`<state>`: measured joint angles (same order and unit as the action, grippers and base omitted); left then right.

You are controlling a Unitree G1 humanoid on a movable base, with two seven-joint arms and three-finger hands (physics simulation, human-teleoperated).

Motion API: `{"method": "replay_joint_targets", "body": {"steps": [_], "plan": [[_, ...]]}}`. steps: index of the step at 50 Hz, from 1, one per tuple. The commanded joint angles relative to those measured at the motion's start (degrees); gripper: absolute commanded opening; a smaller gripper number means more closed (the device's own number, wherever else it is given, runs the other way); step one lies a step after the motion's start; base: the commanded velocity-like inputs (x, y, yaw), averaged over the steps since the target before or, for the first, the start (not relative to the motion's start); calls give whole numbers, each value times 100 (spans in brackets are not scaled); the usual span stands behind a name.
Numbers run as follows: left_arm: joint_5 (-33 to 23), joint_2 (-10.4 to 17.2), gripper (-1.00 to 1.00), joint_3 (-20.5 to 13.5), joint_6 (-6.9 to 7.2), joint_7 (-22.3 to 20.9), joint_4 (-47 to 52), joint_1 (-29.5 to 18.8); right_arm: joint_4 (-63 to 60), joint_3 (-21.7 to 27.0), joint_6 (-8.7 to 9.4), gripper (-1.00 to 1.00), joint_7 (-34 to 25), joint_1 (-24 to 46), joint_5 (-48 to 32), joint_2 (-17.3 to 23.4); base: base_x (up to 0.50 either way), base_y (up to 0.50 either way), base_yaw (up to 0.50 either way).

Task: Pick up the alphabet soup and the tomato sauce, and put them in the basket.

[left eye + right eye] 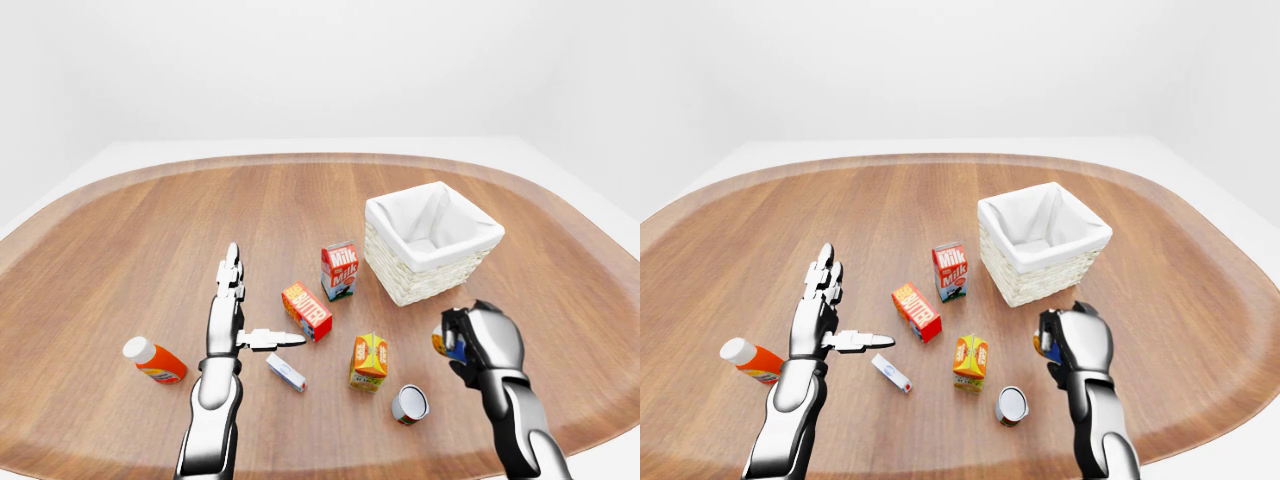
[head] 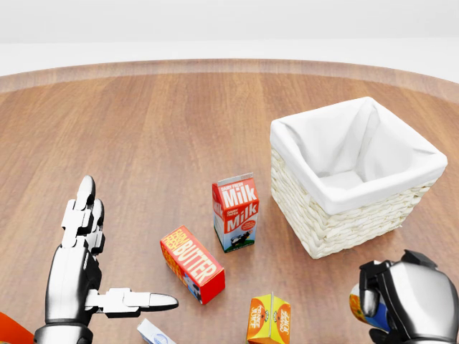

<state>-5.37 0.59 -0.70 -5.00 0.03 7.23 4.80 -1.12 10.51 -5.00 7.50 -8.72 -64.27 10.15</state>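
My right hand (image 1: 468, 345) is shut on a small can (image 1: 441, 343) with a blue, orange and white label, held just above the table at the lower right of the left-eye view. A second can (image 1: 410, 404) with a grey lid and red label stands upright on the wood, down and left of that hand. Further up stands the wicker basket (image 1: 400, 282) with its white cloth lining; nothing shows inside it. On the left, my left hand (image 1: 250, 315) hovers open, fingers straight and thumb pointing right, holding nothing.
Between the hands are a milk carton (image 1: 339, 270), a red butter box (image 1: 307, 311), an orange juice carton (image 1: 368, 361) and a small white box (image 1: 286, 372). An orange bottle (image 1: 155, 361) lies at the left. The round wooden table (image 1: 150, 230) ends close below both arms.
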Motion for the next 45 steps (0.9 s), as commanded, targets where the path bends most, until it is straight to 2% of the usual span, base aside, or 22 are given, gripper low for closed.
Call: {"method": "replay_joint_targets", "body": {"steps": [1,14,25,45], "plan": [[108,-4,100,-15,0,-53,21,14,-143,-33,0,-100,566,-178,283,-127,0,0,0],[108,-4,100,-15,0,-52,22,14,-635,-98,0,-100,762,-415,439,-345,0,0,0],[108,-5,100,-15,0,-50,23,14,-1108,-18,0,-100,680,-574,504,-512,0,0,0],[111,-3,100,-27,0,-15,-93,-46,-2206,6,0,-100,113,-321,740,-656,0,0,0]]}}
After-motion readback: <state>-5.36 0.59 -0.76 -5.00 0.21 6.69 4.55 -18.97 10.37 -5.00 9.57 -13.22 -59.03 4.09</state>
